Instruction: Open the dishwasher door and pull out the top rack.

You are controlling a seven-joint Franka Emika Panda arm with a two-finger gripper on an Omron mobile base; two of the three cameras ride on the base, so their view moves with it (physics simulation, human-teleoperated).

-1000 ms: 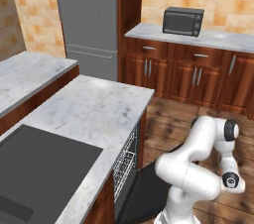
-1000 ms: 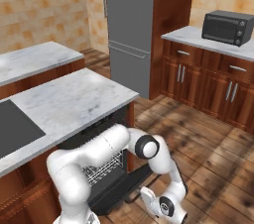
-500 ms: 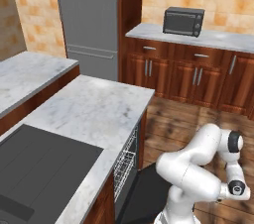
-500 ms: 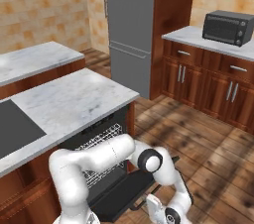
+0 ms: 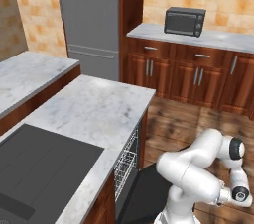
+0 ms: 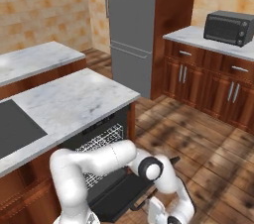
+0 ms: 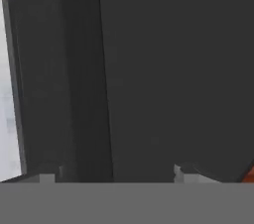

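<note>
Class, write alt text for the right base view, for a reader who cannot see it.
A white robot arm bends low over the dishwasher door, which lies dropped open, with the top rack showing inside under a marble counter. A grey fridge stands behind.

The arm (image 5: 191,173) is glossy white all over, built of thick rounded segments that swell like smooth capsules. Its joints show as round pale caps ringed in black: one large pale disc (image 5: 235,148) on the side of an upper segment, and a smaller one (image 5: 240,194) lower down. From the other side a similar pale disc (image 6: 151,169) sits in a black ring. The casing is plain and unmarked.
</note>
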